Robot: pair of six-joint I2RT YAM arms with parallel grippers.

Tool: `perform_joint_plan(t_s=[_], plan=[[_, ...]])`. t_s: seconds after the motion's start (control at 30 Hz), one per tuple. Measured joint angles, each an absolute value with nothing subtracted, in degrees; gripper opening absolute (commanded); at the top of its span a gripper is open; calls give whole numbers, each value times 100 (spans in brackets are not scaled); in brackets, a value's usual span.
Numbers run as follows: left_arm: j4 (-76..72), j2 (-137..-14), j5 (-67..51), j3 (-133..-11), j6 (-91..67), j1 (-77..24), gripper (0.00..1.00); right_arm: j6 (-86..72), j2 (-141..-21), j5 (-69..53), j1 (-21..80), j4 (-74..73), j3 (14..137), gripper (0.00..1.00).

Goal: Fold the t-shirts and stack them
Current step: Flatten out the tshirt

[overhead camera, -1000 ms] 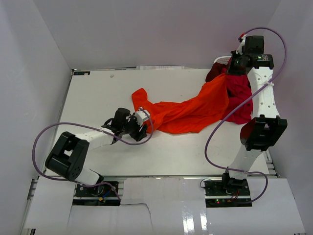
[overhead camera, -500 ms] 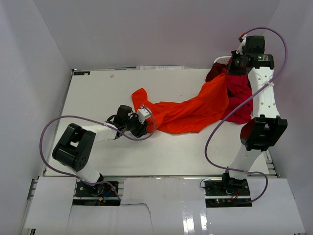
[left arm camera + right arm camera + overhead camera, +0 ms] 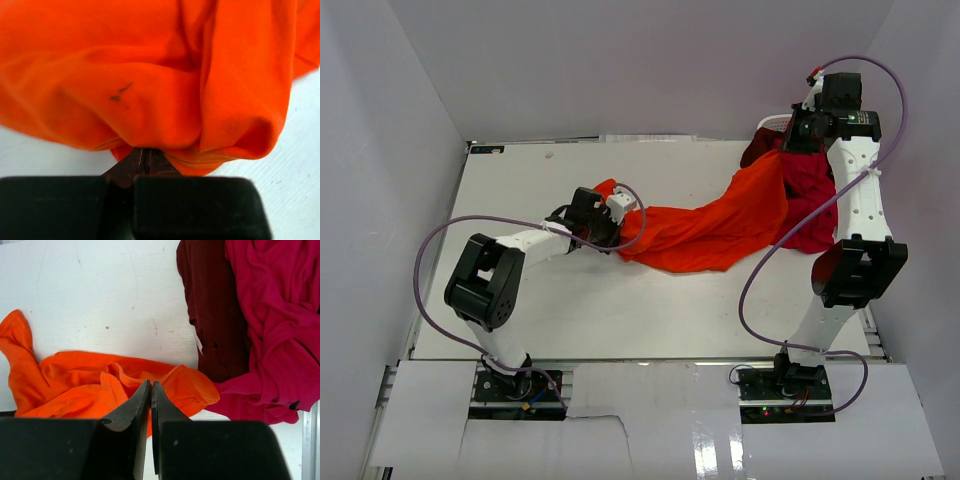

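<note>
The bright orange t-shirt (image 3: 710, 225) (image 3: 150, 75) (image 3: 85, 385) lies stretched across the table, its right end over the crimson t-shirt (image 3: 810, 200) (image 3: 270, 315). The dark maroon t-shirt (image 3: 758, 148) (image 3: 210, 305) is bunched just behind them. My left gripper (image 3: 616, 222) (image 3: 142, 152) is shut on the orange shirt's bunched left end, low on the table. My right gripper (image 3: 788, 142) (image 3: 151, 383) holds the shirt's right end up, jaws shut on the cloth.
The white table (image 3: 520, 190) spreads out to the left and front of the shirts. A white basket rim (image 3: 775, 122) peeks out behind the maroon shirt at the back right. Walls close in on three sides.
My left gripper has moved farther back, to the orange shirt's left end and closed on it, bunching the cloth. The right arm has not moved.
</note>
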State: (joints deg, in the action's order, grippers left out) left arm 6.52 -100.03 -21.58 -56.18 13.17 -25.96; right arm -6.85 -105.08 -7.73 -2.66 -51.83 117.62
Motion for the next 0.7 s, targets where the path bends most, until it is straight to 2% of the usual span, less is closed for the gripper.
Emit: perform_joint_plan(t_s=[0.43,0.7], plan=[[2196,-9480,139,-7441,-613,-2593,0,-670,-10180,-1431,-130,-5166,11633,8],[3050,-8801,961,-7968,-1061,-2593,0,-532,-9334,-1308,663,-5092,11417,8]])
